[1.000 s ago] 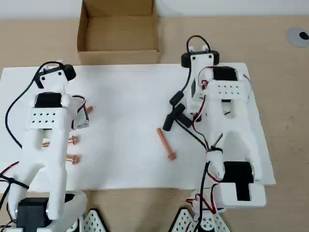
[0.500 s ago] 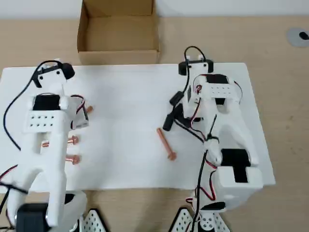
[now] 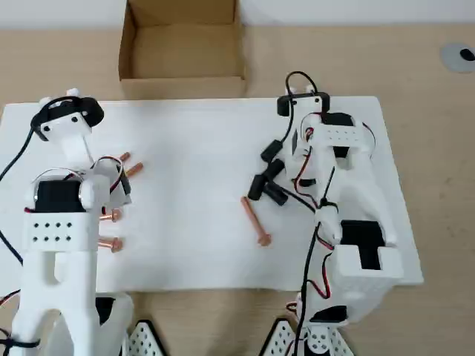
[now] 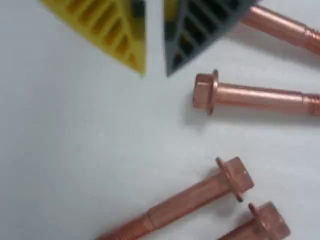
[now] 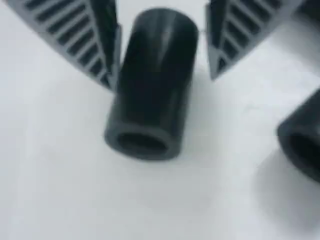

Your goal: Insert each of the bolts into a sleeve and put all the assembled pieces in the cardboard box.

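A lone bolt (image 3: pixel 254 220) lies flat near the middle of the white sheet (image 3: pixel 193 148), apart from everything else. Four more bolts (image 3: pixel 111 215) lie scattered at the sheet's left side, close under the left arm (image 3: pixel 59 233). The black sleeves (image 3: pixel 257 188) sit in a loose cluster just beyond the lone bolt, hard by the right arm (image 3: pixel 338 137). The cardboard box (image 3: pixel 182 87) stands open on the tabletop (image 3: pixel 438 148) past the sheet's far edge, well apart from bolts and sleeves. From above the fingers are hard to make out, and the wrist views settle them. In the right wrist view the near sleeve (image 5: pixel 152 85) lies on its side on the sheet with its bore open toward the camera. It lies between the spread fingers of the right gripper (image 5: pixel 160 75) — one finger right at its wall, the other with a sliver of white between, so loose around it rather than clamped. A second sleeve (image 5: pixel 300 135) lies just beside it. In the left wrist view the left gripper (image 4: pixel 155 65) hangs over the sheet — its yellow and dark fingers are drawn almost together with only a thin slit between, gripping nothing. The closest bolt (image 4: pixel 250 95) lies just beside the tips, with three others around it; whether the dark finger touches the one behind it cannot be told. Both arms rise from bases at the near edge. The left arm's wrist bends down over the bolts, and the right arm's wrist is turned toward the sleeve cluster.
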{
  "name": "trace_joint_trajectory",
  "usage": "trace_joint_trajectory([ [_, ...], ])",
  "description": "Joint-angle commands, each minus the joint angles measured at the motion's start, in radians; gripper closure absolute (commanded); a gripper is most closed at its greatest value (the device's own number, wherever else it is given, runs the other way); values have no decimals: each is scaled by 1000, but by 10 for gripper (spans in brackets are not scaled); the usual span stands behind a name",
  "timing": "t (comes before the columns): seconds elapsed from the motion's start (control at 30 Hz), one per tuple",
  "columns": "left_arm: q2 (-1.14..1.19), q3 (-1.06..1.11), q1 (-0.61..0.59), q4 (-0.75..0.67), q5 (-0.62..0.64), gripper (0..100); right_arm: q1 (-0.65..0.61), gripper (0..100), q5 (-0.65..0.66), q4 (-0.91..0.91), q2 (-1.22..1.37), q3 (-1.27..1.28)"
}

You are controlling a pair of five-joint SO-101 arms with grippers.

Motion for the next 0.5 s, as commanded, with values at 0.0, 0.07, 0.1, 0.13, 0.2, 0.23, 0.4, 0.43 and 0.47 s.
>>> trace_joint_trajectory([
  [0.0, -30, -5, 2, -11, -32, 959, 12, 839, 31, -2, -15, -50],
  [0.07, -30, -5, 2, -11, -32, 959, 12, 839, 44, 0, -12, -59],
  [0.1, -30, -3, 2, -11, -32, 960, 12, 839, 51, 0, -10, -62],
  [0.13, -30, -3, 2, -11, -32, 960, 12, 839, 58, 0, -10, -65],
  [0.2, -30, -3, 2, -11, -32, 960, 12, 839, 80, 0, -10, -71],
  [0.23, -30, -3, 2, -9, -32, 960, 12, 839, 87, 0, -10, -76],
  [0.4, -44, -3, 2, -6, -32, 960, 12, 839, 141, -5, -10, -76],
  [0.43, -47, -3, 2, -5, -32, 960, 12, 839, 150, -6, -10, -76],
  [0.47, -51, -3, 2, -5, -32, 960, 12, 839, 158, -6, -10, -76],
])
